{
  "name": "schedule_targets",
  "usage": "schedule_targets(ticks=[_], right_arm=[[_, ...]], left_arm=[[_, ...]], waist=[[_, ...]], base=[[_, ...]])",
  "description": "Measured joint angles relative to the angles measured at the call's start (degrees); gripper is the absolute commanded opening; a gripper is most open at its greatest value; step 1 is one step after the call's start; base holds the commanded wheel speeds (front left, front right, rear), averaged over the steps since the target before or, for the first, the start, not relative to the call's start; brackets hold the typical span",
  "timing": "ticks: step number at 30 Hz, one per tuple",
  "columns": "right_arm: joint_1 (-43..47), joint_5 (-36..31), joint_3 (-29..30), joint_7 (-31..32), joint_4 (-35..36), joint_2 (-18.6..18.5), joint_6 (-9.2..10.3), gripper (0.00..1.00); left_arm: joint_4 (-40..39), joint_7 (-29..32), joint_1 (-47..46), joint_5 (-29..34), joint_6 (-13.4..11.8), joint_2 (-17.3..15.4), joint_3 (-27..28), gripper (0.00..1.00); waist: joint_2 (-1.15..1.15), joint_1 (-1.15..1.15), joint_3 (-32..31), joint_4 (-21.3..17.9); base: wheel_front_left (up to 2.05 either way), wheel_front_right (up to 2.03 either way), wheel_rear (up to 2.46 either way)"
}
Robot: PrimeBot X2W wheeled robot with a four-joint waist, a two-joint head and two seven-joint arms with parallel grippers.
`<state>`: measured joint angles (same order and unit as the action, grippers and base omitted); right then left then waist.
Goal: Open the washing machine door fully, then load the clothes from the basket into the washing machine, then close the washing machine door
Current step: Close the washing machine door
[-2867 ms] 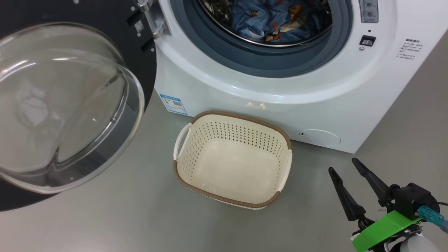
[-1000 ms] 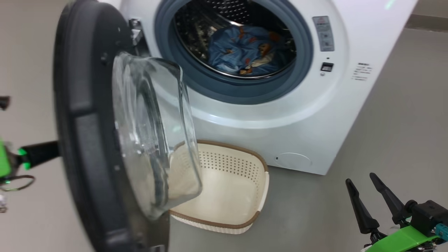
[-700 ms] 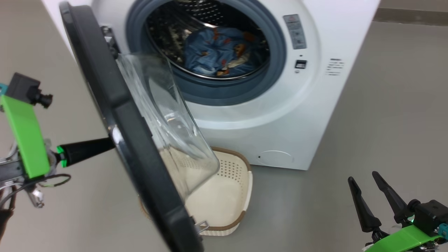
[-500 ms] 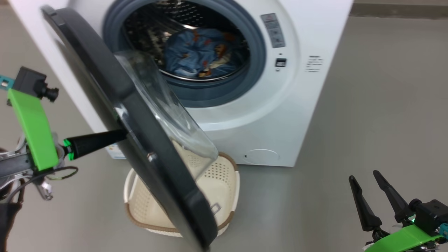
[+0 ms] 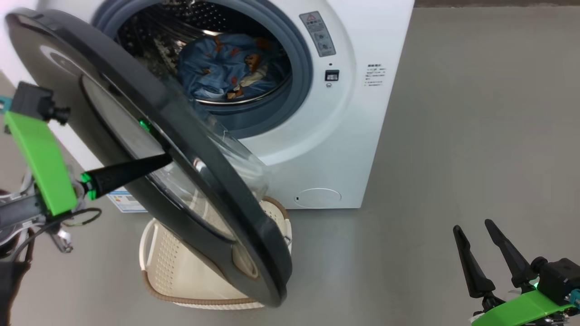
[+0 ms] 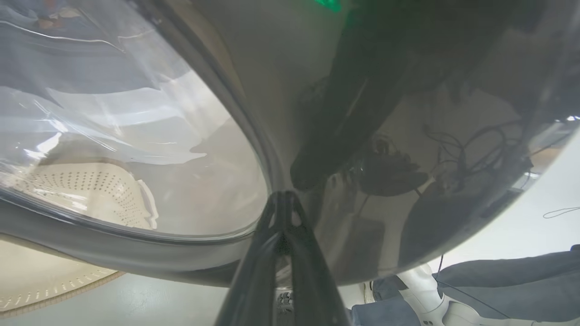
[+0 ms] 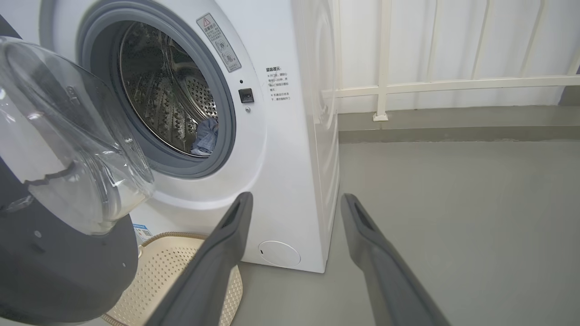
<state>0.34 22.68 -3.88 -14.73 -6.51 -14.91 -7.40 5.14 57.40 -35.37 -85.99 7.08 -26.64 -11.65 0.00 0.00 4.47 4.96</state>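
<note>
At centre left we are pressing our pinched-shut left gripper (image 5: pixel 166 158) against the half-closed washing machine door (image 5: pixel 247 226), best pushing steadily till it latches; our right gripper (image 5: pixel 472 225) is idling wide, lower right.

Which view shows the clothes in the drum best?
Head view: it looks into the drum, showing the clothes, light blue with orange prints, bunched low. Right wrist view catches a small blue sliver behind the grey ring. Left wrist view gives a blurred hint through the washing machine door glass.
</note>
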Motion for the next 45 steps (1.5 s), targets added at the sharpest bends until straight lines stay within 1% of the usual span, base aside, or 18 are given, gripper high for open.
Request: schedule_targets(ticks=[3,4,6,7,8,9,16,25,28,29,31,38,45], right_arm=[[0.1,0.0,-0.2,0.0,0.0,0.0,0.00,1.00],[0.1,0.0,-0.4,0.0,0.0,0.0,0.00,1.00],[0.5,0.0,-0.8,0.0,0.0,0.0,0.00,1.00],[0.8,0.0,-1.0,0.0,-0.1,0.0,0.00,1.00],[1.0,0.0,-1.0,0.0,-0.1,0.0,0.00,1.00],[1.1,0.0,-1.1,0.0,-0.2,-0.1,0.00,1.00],[1.1,0.0,-1.3,0.0,-0.4,-0.8,0.00,1.00],[1.5,0.0,-1.3,0.0,-0.4,-1.5,0.00,1.00],[2.5,0.1,-1.3,0.0,-0.5,-1.6,0.00,1.00],[2.7,0.1,-1.2,0.0,-0.5,-1.6,0.00,1.00],[2.7,0.1,-1.0,0.0,-0.5,-1.7,0.00,1.00],[2.7,0.1,-0.3,0.0,-0.5,-1.8,0.00,1.00],[2.7,0.1,0.7,0.0,-0.5,-1.7,0.00,1.00]], left_arm=[[0.1,-1.6,1.6,0.5,0.0,-0.9,0.6,0.00],[0.1,-2.1,2.5,0.6,0.0,-1.5,1.0,0.02],[0.4,-3.7,4.4,1.7,0.0,-2.5,1.6,0.39],[0.5,-4.2,5.5,2.1,0.0,-3.1,1.7,0.50],[0.5,-5.1,6.6,2.4,0.0,-3.5,2.0,0.95],[0.6,-5.9,7.6,2.6,0.0,-3.8,2.3,1.00],[1.2,-13.9,14.6,5.4,0.0,-5.5,2.9,1.00],[3.2,-25.7,23.2,5.6,0.0,-5.7,2.5,1.00],[3.7,-29.9,25.7,5.6,0.0,-5.7,2.2,1.00],[3.8,-32.9,27.2,5.6,0.0,-5.8,2.0,1.00],[4.0,-36.1,28.7,6.0,0.0,-6.0,1.3,1.00],[4.6,-48.0,32.1,6.8,0.0,-6.0,-1.8,1.00],[6.9,-61.3,34.5,8.4,0.0,-5.9,-6.1,1.00]], waist=[[0.00,0.00,-0.4,0.8],[0.00,0.00,-0.6,1.1],[0.00,0.00,-1.1,1.6],[0.00,0.00,-1.2,1.9],[0.00,0.00,-1.4,2.3],[0.00,0.00,-1.6,2.6],[0.00,0.00,-2.5,5.0],[0.00,0.00,-3.3,6.0],[0.00,0.00,-3.3,5.8],[0.00,0.00,-3.1,5.6],[0.00,0.00,-2.8,5.2],[0.00,0.00,-2.0,3.3],[0.00,0.00,-1.7,0.5]], base=[[0.00,0.00,0.00],[0.00,0.00,0.00],[0.00,0.00,0.00],[0.00,0.00,0.00],[0.00,0.00,0.00],[0.00,0.00,0.00],[0.00,0.00,0.00],[0.00,0.00,0.00],[0.00,0.00,0.00],[0.00,0.00,0.00],[0.00,0.00,0.00],[0.00,0.00,0.00],[0.00,0.00,0.00]])
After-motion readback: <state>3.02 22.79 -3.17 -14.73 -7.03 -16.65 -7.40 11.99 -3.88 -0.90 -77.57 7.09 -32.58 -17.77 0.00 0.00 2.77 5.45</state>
